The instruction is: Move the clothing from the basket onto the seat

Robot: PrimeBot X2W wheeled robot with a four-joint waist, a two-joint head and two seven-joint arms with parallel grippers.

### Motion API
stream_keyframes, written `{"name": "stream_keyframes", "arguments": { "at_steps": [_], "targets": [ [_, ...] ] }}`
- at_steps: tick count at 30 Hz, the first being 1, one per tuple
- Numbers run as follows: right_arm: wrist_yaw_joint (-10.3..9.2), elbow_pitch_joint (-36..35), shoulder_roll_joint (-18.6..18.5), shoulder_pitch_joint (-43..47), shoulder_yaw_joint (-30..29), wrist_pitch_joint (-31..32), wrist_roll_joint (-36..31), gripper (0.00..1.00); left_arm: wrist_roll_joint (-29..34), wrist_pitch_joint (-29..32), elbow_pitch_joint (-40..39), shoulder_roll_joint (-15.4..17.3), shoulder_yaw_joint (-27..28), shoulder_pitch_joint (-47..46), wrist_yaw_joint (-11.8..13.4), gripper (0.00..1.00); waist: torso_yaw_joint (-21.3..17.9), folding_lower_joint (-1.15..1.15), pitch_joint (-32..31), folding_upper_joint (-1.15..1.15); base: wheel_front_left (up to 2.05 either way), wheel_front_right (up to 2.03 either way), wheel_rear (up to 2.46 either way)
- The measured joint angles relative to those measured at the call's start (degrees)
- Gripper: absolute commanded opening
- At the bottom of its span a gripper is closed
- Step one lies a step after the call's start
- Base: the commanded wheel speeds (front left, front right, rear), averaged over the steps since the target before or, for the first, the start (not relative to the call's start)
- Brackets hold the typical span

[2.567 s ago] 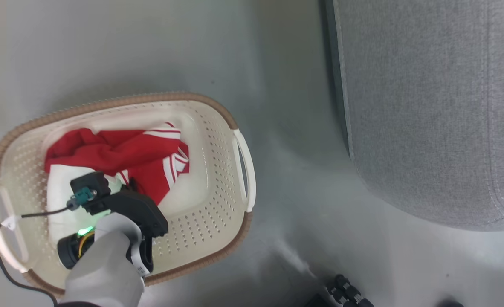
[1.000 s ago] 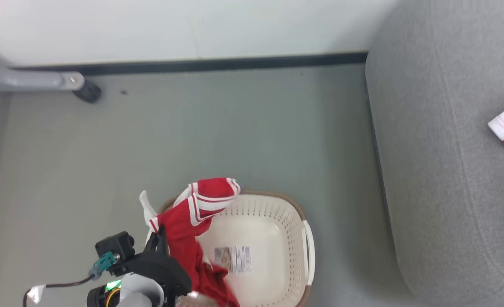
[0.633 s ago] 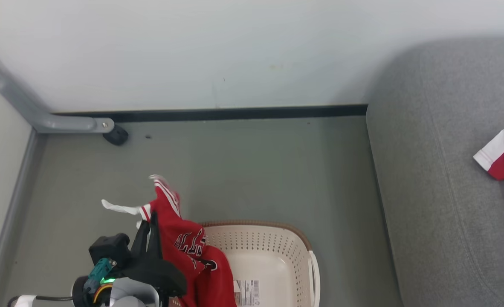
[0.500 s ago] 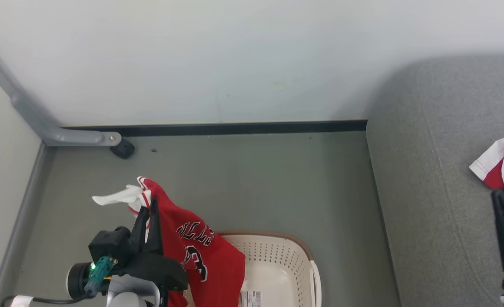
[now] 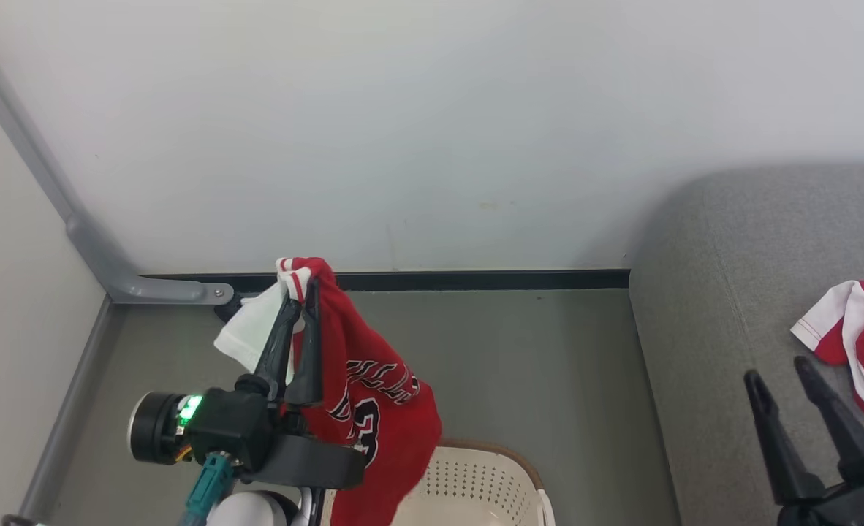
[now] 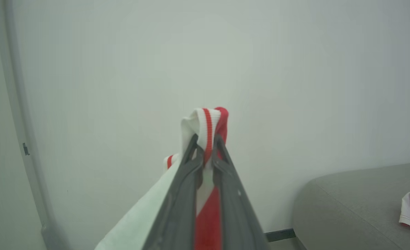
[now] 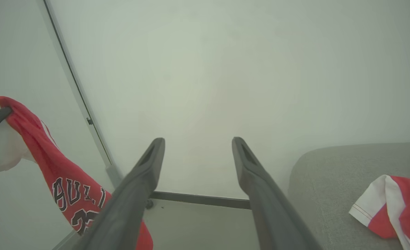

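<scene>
Against the pale wall (image 5: 432, 131), the left gripper (image 5: 305, 294) pinches the red jersey (image 5: 373, 394) only by its trim (image 6: 205, 119), the right gripper (image 5: 775, 369) gapes empty, and the thin fabric may slip free.

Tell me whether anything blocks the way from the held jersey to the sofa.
Nothing visible does. The jersey hangs from the shut left tool above the basket, and just floor lies between it and the sofa. The open right tool hovers over the sofa, beside another red garment.
</scene>
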Motion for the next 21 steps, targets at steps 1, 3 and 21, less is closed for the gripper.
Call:
{"name": "stream_keyframes", "arguments": {
  "at_steps": [1,3,21],
  "targets": [
    [0.00,0.1,0.3,-0.3,0.9,0.0,-0.2,1.00,0.3,0.0,-0.5,0.0,-0.6,-0.2,0.0,0.00,0.1,0.00,-0.3,0.00,0.00,0.00,0.00],
    [0.00,0.3,1.2,-1.1,3.7,0.5,-0.6,1.00,0.4,0.0,-1.7,0.1,-2.9,-0.5,0.0,0.00,0.3,0.00,-1.1,0.00,0.00,0.00,0.00],
    [0.00,4.0,5.9,-15.0,28.5,5.6,0.0,1.00,-1.8,10.2,-6.3,0.1,-8.1,-11.5,-4.7,0.00,4.1,0.00,-3.1,0.01,0.00,0.00,0.00]
  ]
}}
